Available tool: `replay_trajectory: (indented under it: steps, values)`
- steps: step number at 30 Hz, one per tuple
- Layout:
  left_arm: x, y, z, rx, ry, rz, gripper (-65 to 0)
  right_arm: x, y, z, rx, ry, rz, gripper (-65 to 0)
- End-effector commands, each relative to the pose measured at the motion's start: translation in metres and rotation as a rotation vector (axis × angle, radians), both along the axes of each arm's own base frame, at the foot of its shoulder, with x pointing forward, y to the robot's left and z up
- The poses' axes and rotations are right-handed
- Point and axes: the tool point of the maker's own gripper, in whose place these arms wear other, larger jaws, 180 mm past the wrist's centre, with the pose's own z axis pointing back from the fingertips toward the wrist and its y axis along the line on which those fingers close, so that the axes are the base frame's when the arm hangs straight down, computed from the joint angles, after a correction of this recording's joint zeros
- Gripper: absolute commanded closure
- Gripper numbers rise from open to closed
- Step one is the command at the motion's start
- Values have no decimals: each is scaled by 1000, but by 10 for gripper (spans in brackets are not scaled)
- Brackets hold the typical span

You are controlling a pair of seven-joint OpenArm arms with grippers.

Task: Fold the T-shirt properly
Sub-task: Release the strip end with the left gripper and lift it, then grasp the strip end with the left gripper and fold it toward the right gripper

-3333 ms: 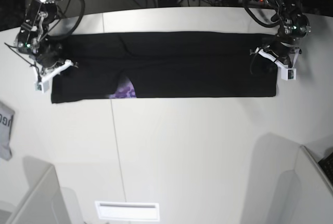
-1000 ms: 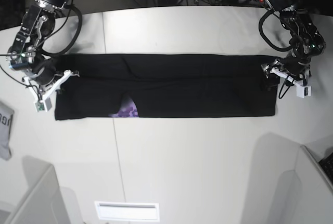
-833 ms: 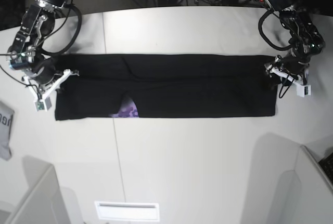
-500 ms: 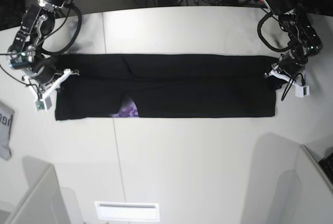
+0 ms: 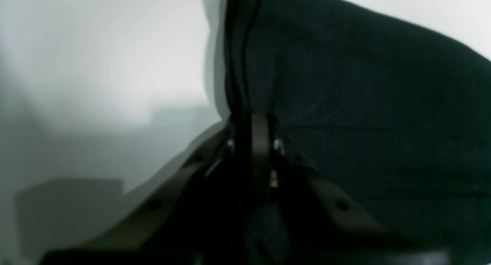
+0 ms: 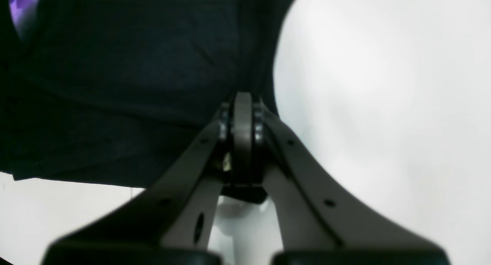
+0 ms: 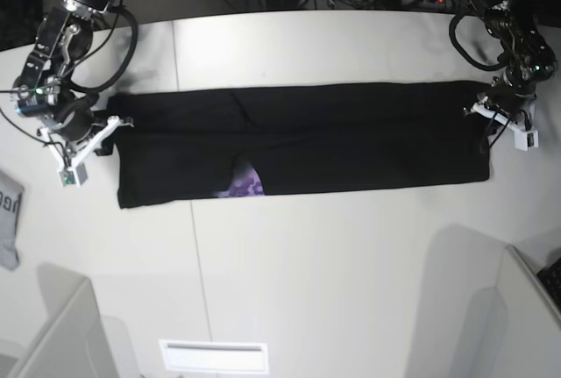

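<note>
Your left gripper [image 7: 487, 120] is pinched shut on the edge of the T-shirt [image 7: 307, 137]; in the left wrist view the black cloth runs straight down into the closed jaws. Your right gripper [image 7: 103, 132] sits at the shirt's opposite short end, jaws pressed together with the hem just at their tips. From the right wrist view it looks like a thin grip on that hem, though you cannot be certain how much cloth is caught.

Taking the shirt as your landmark: it lies as a long, narrow black band across the white table [image 7: 307, 290], nearer the table's far edge than the near one, and slightly askew. Each arm stands at one short end of it. A patch of the purple print [image 7: 245, 183] peeks out along the shirt's near long edge, closer to the right gripper's end. Well off beyond that end, at the table's edge, lies a small grey cloth [image 7: 9, 220], apart from the shirt.

You appear to be mid-fold: the lengthwise folding looks done and both ends are held for the next fold. That move likely calls for folding the left gripper's end inward over the shirt, while the right gripper stays at its end. Check that the right grip truly holds before you lift.
</note>
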Motion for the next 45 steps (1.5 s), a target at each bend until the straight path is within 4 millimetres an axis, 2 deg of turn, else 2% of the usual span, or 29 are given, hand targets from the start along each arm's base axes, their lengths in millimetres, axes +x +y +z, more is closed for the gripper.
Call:
replay_trajectory:
  steps: [1,8,12,16,21,24,34,40,45]
  values:
    - [7,6,16,35,-37,-7,0,10,-4,15,-16,-54,7,0]
    - [3,-2,26,63,-59,-29,0,10,-4,15,-16,-54,7,0]
    - [4,-11,39,92,-87,-55,0,10,-4,15,-16,-54,7,0]
    - [8,-20,62,137,-137,-87,0,10,-4,15,-16,-54,7,0]
    - [12,-58,69,147,-158,-195,0,10,3,12,7,-55,3,0]
    - [13,-83,66,126,-155,-246,0,10,6,11,12,-54,7,0]
    - [22,-155,68,58,-176,-344,0,10,4,12,13,-55,2,0]
    - [22,-200,61,-3,-166,-416,0,9,4,11,13,-52,0,0]
    - [27,-229,61,-45,-166,-446,0,9,3,11,13,-53,-1,0]
